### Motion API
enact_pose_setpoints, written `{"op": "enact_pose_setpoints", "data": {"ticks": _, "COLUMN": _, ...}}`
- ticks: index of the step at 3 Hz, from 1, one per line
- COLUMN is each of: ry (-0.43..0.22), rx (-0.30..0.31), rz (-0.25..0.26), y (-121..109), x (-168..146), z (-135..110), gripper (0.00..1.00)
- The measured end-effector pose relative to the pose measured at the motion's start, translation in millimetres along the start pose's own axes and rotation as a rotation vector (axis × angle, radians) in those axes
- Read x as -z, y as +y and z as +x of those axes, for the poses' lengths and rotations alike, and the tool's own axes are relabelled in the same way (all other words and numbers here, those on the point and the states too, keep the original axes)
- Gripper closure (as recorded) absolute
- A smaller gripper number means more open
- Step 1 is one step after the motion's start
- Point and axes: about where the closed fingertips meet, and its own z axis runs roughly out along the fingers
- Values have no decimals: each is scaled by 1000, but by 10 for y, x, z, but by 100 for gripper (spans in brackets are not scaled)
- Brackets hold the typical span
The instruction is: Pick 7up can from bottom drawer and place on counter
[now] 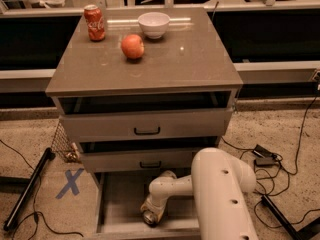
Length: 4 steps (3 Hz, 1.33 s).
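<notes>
The bottom drawer (120, 204) is pulled open under the cabinet and shows its grey-brown floor. The 7up can (149, 218) lies in it near the front, with a shiny metal end facing me. My gripper (152, 209) reaches down into the drawer from the right, right over the can and touching or nearly touching it. My white arm (220, 194) fills the lower right and hides the right part of the drawer. The counter (190, 59) is the glossy grey-brown cabinet top above.
A red Coca-Cola can (94, 22), an apple (132, 46) and a white bowl (154, 24) stand at the counter's back left. The two upper drawers (145, 126) are slightly open. Cables (265, 156) lie on the floor at right, and a black pole (27, 189) lies at left.
</notes>
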Motion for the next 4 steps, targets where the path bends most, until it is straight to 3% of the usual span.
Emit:
{"op": "enact_pose_setpoints", "data": {"ticks": 1, "ry": -32, "rx": -8, "rz": 34, "y": -48, "x": 21, "z": -4, "gripper": 64}}
{"op": "enact_pose_setpoints", "data": {"ticks": 2, "ry": -199, "rx": -163, "rz": 252, "y": -158, "x": 197, "z": -21, "gripper": 95}}
{"op": "enact_pose_setpoints", "data": {"ticks": 3, "ry": -324, "rx": -227, "rz": 453, "y": -121, "x": 576, "z": -90, "gripper": 100}}
{"op": "enact_pose_setpoints", "data": {"ticks": 4, "ry": -324, "rx": -174, "rz": 624, "y": 133, "x": 1155, "z": -17, "gripper": 100}}
